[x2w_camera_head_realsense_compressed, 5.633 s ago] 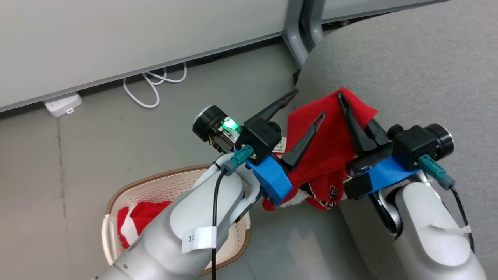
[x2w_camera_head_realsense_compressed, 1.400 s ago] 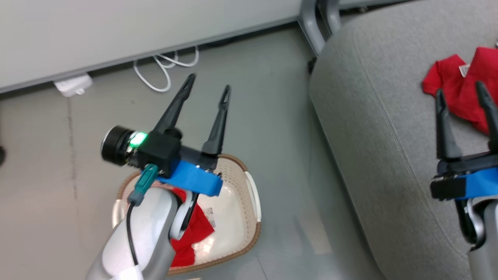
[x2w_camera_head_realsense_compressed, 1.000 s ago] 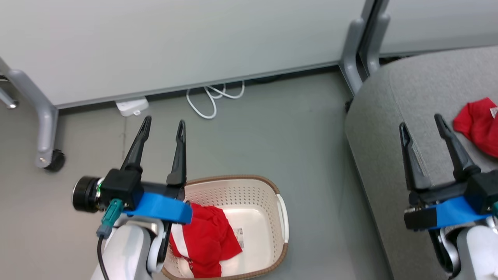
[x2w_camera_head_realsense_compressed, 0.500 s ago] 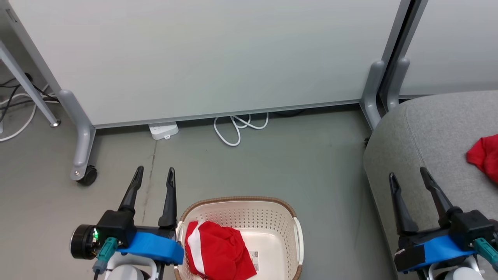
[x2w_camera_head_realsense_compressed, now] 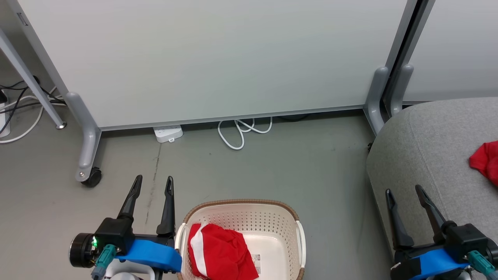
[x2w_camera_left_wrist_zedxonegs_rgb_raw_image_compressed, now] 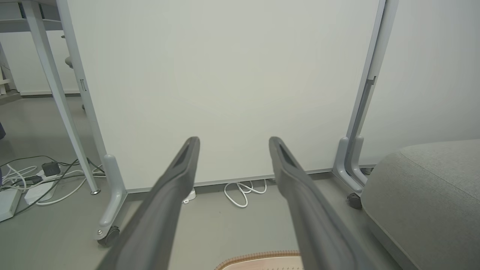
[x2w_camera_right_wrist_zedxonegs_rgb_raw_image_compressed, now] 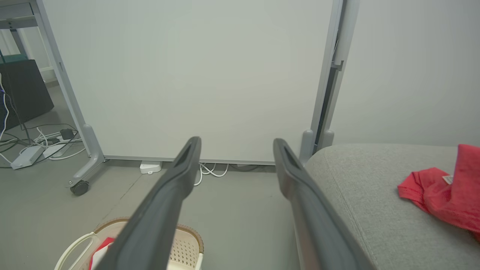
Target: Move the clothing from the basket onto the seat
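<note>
We log left gripper point(x2w_camera_head_realsense_compressed: 153, 178), lower left beside the basket point(x2w_camera_head_realsense_compressed: 241, 202), and right gripper point(x2w_camera_head_realsense_compressed: 403, 189), lower right by the seat point(x2w_camera_head_realsense_compressed: 428, 147): both wide, empty, presumably readied for a pick. Striped garment point(x2w_camera_head_realsense_compressed: 220, 252) in basket, bottom centre; red garment point(x2w_camera_head_realsense_compressed: 486, 161) on seat, right edge.

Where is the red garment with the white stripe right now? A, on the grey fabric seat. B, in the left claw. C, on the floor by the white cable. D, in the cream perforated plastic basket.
D: the red white-striped fabric garment lies bunched inside the cream perforated plastic basket.
</note>
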